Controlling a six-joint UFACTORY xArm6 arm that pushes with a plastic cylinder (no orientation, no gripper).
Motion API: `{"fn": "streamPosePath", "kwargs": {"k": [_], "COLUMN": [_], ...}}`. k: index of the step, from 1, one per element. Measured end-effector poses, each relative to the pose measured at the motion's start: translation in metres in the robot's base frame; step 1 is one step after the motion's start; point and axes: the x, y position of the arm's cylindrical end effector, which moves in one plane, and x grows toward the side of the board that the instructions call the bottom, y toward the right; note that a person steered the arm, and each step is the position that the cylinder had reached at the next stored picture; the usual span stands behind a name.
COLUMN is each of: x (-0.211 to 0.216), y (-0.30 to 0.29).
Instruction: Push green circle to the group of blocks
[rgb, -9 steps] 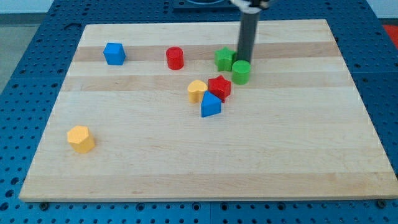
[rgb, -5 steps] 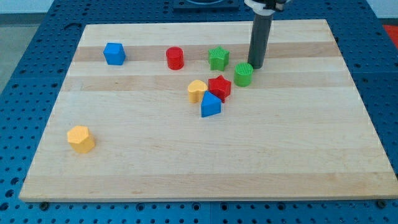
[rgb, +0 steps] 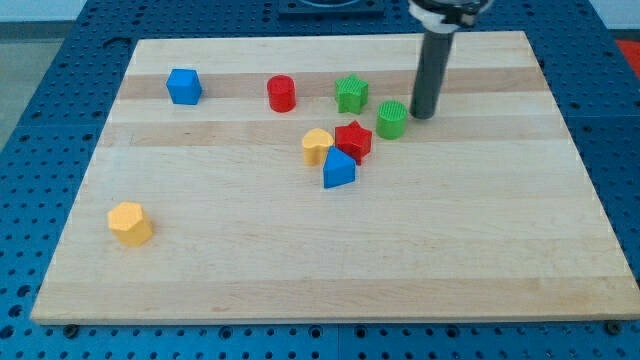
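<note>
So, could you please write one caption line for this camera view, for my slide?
My tip rests just right of the green circle, beside the red star, yellow heart and blue block.

- Green circle — a short ribbed cylinder, upright on its flat end, sitting in the upper half of the board, nearer the right edge than the left and well in from the top edge.
- Just to the right of the red star, a thin gap visible between the two; lower right of the green star.
- Group of blocks: red star, yellow heart and blue block clustered near the board's middle — heart at the left, blue block lowest with a pointed top, all close together or touching.
</note>
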Motion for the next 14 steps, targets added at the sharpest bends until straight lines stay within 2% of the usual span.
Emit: {"fn": "streamPosePath", "kwargs": {"k": [3, 4, 5, 6, 8, 9, 11, 12, 14], "x": [0.0, 0.0, -0.01, -0.009, 0.041, 0.041, -0.006, -0.007, 0.048], "y": [-0.067, -0.055, -0.018, -0.015, -0.01, -0.018, -0.052, -0.065, -0.049]}}
